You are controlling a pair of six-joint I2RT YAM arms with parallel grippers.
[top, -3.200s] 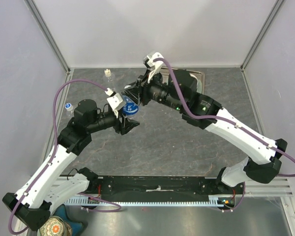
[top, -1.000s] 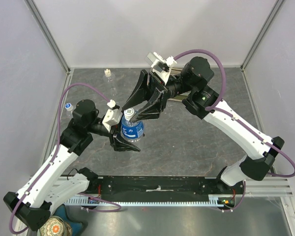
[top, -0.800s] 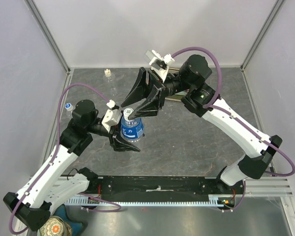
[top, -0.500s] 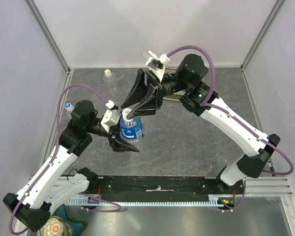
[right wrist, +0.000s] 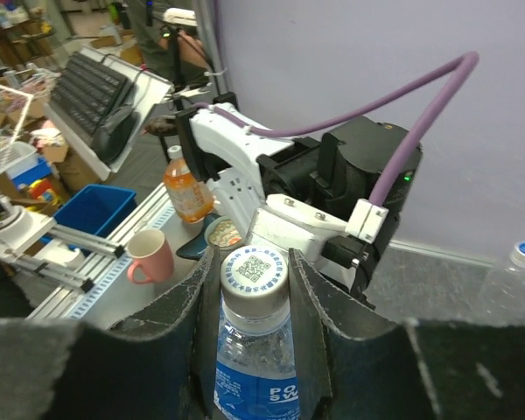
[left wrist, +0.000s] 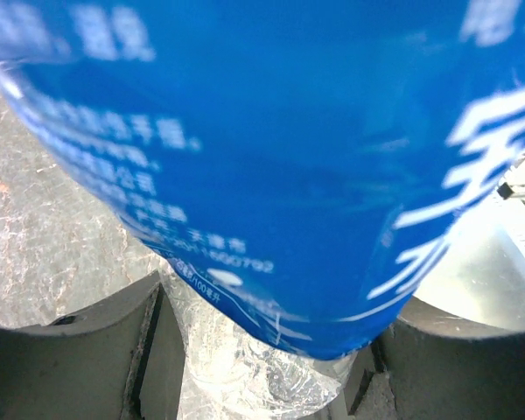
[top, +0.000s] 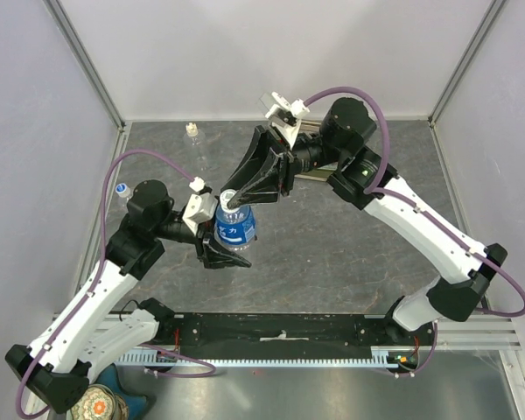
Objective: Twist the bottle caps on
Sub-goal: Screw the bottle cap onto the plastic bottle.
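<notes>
A clear bottle with a blue label (top: 234,229) is held upright above the table's middle, my left gripper (top: 225,248) shut on its lower body. In the left wrist view the label (left wrist: 289,149) fills the frame, with a finger (left wrist: 70,359) low on each side. A white bottle cap with a printed code (right wrist: 255,273) sits on the bottle's neck. My right gripper (right wrist: 255,289) is shut on this cap, one finger pressed to each side. In the top view its fingertips (top: 236,198) meet at the cap (top: 229,199).
A small clear bottle with a pale cap (top: 192,133) stands at the back of the table. Another bottle with a blue cap (top: 121,191) stands at the left wall, also in the right wrist view (right wrist: 514,278). Enclosure walls ring the table.
My right gripper's jaws stood wide around the bottle's top and have closed onto the cap. The left gripper still holds the bottle in about the same place.
</notes>
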